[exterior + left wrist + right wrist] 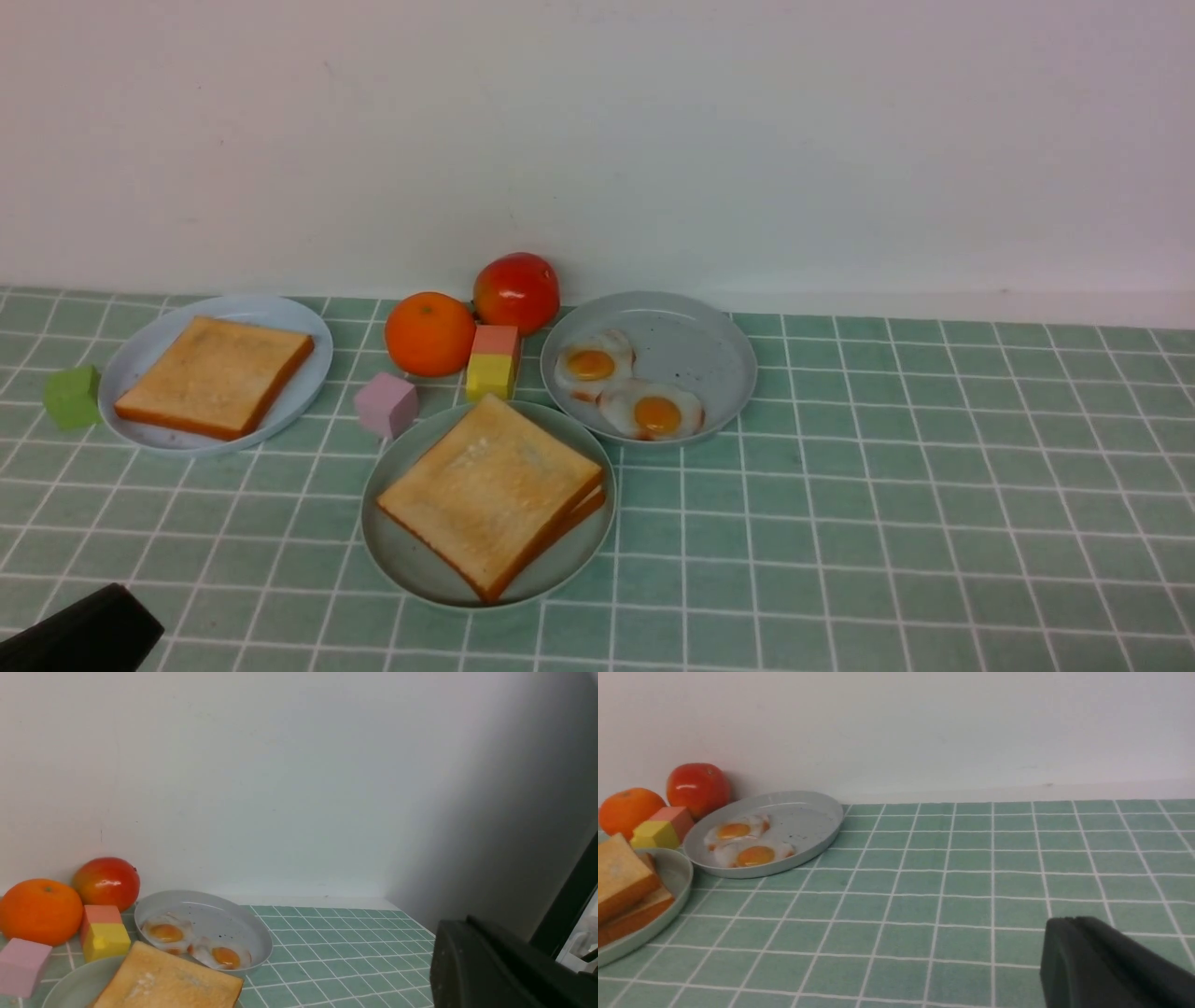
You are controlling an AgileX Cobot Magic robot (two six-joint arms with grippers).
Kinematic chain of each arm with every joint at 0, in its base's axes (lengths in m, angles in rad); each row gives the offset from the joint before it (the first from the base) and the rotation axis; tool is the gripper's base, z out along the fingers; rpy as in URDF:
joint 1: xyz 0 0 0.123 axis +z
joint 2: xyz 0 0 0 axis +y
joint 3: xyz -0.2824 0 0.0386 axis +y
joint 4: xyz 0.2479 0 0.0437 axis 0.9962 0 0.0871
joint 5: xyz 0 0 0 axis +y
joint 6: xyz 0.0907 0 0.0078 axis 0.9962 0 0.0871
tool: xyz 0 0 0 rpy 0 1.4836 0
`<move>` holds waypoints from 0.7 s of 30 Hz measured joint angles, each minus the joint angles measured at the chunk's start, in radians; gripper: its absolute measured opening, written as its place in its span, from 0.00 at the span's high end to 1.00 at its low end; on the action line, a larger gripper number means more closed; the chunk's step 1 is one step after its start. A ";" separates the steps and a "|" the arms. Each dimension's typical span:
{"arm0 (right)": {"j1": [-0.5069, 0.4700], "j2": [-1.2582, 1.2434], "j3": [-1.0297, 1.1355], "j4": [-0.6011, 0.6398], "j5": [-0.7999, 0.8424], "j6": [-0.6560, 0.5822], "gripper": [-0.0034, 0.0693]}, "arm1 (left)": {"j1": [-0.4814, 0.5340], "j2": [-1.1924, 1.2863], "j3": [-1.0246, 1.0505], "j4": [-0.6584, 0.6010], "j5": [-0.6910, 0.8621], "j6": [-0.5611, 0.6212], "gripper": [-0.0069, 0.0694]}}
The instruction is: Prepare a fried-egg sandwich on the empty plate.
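Front view puts the mint-green plate (401, 551) at lower centre of the frame, carrying two stacked toast slices (490, 492), the upper one turned a little off the lower so a second crust edge peeks out at its right side. No egg shows between them from here. Two fried eggs (630, 392) lie on a blue-grey plate (691, 345) just up and right of it, the two rims nearly touching. A third toast slice (215, 375) sits on another pale plate (280, 313) at left of the frame.

Only a black corner of the left arm (79, 635) shows, in the lower left corner of the front view, well apart from the mint plate. The left pincer (504, 970) appears as a dark closed bulk at lower right of the left wrist view, clenched on nothing. The right pincer (1106, 966) fills the lower right of the right wrist view, also clenched and empty, with the toast stack far off at that frame's left edge.

An orange (430, 333), a red fruit (516, 291), a pink-and-yellow block (493, 362), a pink cube (386, 404) and a green cube (73, 397) crowd behind and left of the plates. The worktop (934, 485) lies open across the right half of the frame, ending at the white wall (597, 140).
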 joint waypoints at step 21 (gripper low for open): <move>-0.069 -0.004 -0.005 0.225 0.200 -0.303 0.97 | 0.000 0.000 0.000 -0.001 0.002 0.000 0.89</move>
